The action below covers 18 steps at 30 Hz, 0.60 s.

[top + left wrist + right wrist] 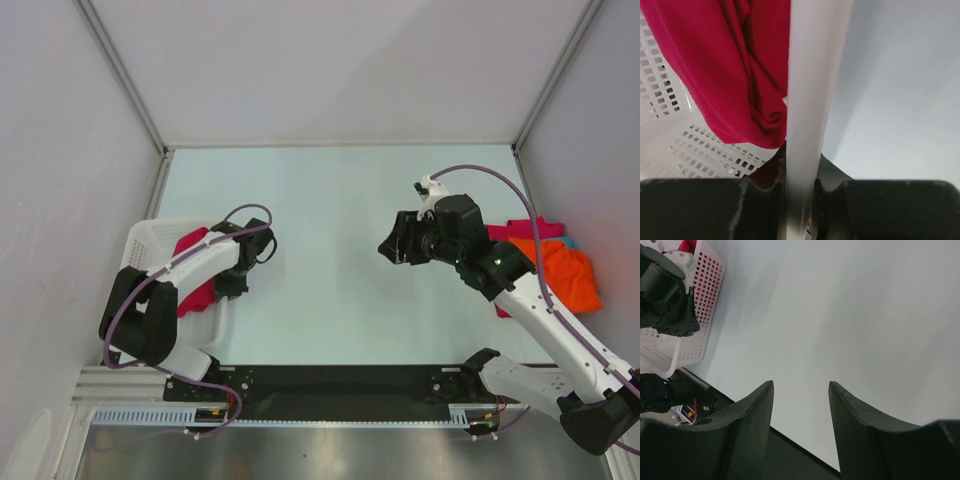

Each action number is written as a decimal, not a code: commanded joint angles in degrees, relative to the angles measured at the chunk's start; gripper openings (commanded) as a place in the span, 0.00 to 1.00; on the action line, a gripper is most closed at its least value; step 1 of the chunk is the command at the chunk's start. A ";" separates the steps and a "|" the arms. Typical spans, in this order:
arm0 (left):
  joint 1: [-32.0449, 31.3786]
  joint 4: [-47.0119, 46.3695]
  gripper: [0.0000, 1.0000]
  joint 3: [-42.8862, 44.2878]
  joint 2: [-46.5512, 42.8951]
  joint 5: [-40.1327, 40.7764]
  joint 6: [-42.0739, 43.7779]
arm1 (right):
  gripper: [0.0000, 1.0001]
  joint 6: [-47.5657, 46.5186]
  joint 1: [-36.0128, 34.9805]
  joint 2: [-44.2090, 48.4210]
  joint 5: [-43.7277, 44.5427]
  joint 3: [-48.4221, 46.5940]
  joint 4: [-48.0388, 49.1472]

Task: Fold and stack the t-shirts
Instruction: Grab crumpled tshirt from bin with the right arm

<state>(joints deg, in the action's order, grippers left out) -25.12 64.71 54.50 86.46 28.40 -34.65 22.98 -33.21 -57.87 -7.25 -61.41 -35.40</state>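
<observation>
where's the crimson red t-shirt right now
In the top view the crimson red t-shirt is on the left, inside the white plastic lattice basket, bunched against its right wall under the left gripper.

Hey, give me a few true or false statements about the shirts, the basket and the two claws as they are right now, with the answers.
1. The red shirt lies in the basket. True.
2. The right claw holds a shirt. False: it is open and empty, above the bare table.
3. The left claw has its jaws on either side of the basket's rim. True.
4. The orange shirt is in the basket. False: it lies on the right side of the table, beside a pink shirt.
</observation>
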 commanded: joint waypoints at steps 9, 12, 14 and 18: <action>-3.52 5.88 0.05 9.73 2.13 -9.23 -3.76 | 0.54 0.83 0.43 1.35 -2.86 -0.03 2.00; -7.12 3.16 0.03 16.67 7.05 -11.78 -0.42 | 0.54 1.54 0.43 1.88 -2.34 0.67 2.44; -10.72 2.18 0.03 21.93 11.18 -13.89 1.95 | 0.54 1.80 0.43 1.88 -1.11 0.94 1.74; -16.53 -2.03 0.04 28.90 17.51 -18.99 4.85 | 0.53 3.03 0.43 3.28 3.54 1.11 -0.02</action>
<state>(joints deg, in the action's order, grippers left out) -36.21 67.83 76.16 99.92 17.17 -33.85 24.43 -32.97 -57.10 -7.86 -60.31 -35.05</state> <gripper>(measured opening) 0.199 0.534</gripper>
